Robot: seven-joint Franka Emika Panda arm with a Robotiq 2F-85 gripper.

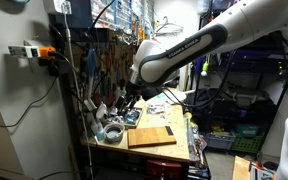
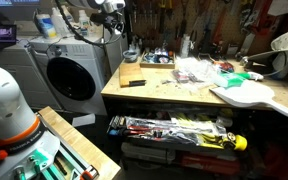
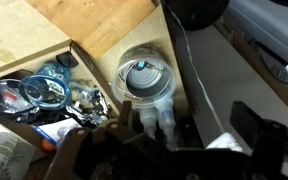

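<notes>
My gripper (image 3: 169, 150) is open and empty, with its dark fingers at the bottom of the wrist view. Just beyond the fingers stands a clear round plastic container (image 3: 144, 78) with a blue-grey centre, and two small clear tubes (image 3: 154, 122) lie against it between the fingers. In an exterior view the gripper (image 1: 127, 101) hangs above the back left end of a cluttered workbench (image 1: 184, 152). My arm (image 2: 109, 12) reaches in at the top left of an exterior view.
A wooden box of small parts and cables (image 3: 44, 95) lies left of the container. A plywood board (image 1: 150, 136) and a round roll (image 1: 111, 131) lie on the bench. A tool wall (image 1: 109, 60), a washing machine (image 2: 69, 75) and a white dustpan (image 2: 246, 95) stand around.
</notes>
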